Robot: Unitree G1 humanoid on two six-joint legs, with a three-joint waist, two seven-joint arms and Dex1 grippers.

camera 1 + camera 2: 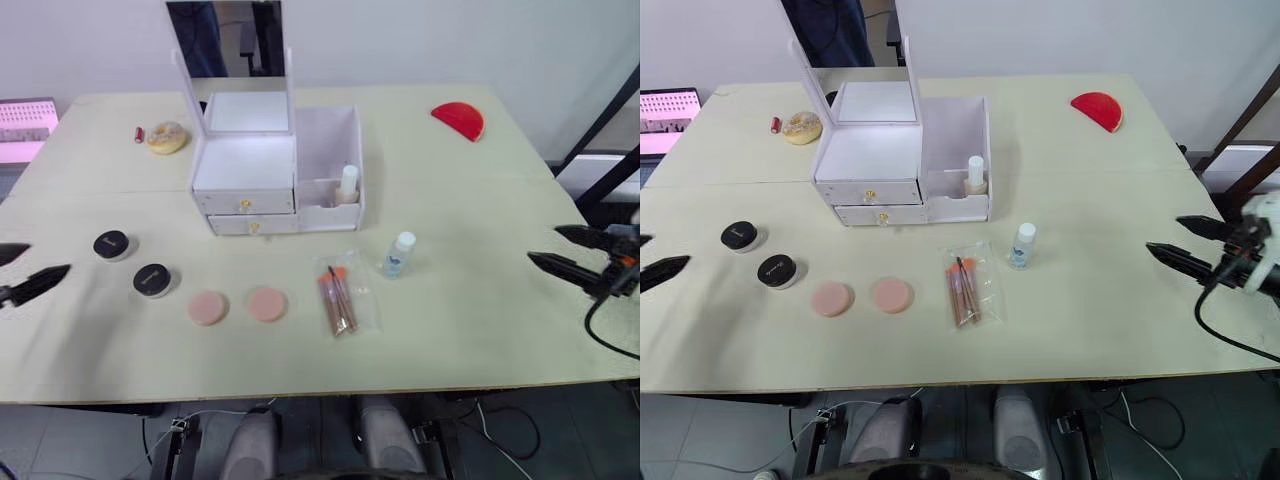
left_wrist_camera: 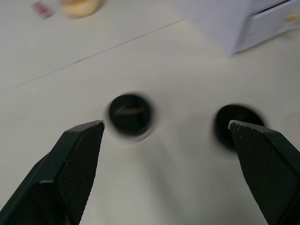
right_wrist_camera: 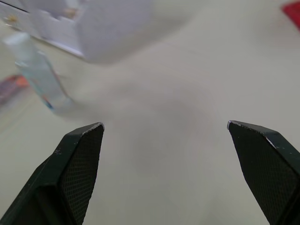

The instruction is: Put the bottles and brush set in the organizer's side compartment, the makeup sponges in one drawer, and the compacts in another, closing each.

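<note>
The white organizer [image 1: 245, 185] stands at mid table, mirror upright, both drawers closed. A beige bottle [image 1: 347, 184] stands in its side compartment [image 1: 330, 150]. The clear bluish bottle [image 1: 399, 254] stands on the table in front of it, next to the brush set [image 1: 340, 297]. Two pink makeup sponges [image 1: 208, 307] [image 1: 267, 303] lie left of the pouch. Two black-lidded compacts [image 1: 111, 244] [image 1: 151, 279] sit further left. My left gripper [image 1: 25, 270] is open at the left edge, facing the compacts [image 2: 130, 114]. My right gripper [image 1: 570, 250] is open at the right edge, far from the clear bottle [image 3: 40, 75].
A yellowish puff [image 1: 166, 137] and a small red item [image 1: 139, 134] lie at the back left. A red half-circle piece [image 1: 459, 120] lies at the back right. A pink-lit panel [image 1: 25, 128] sits off the table's left corner.
</note>
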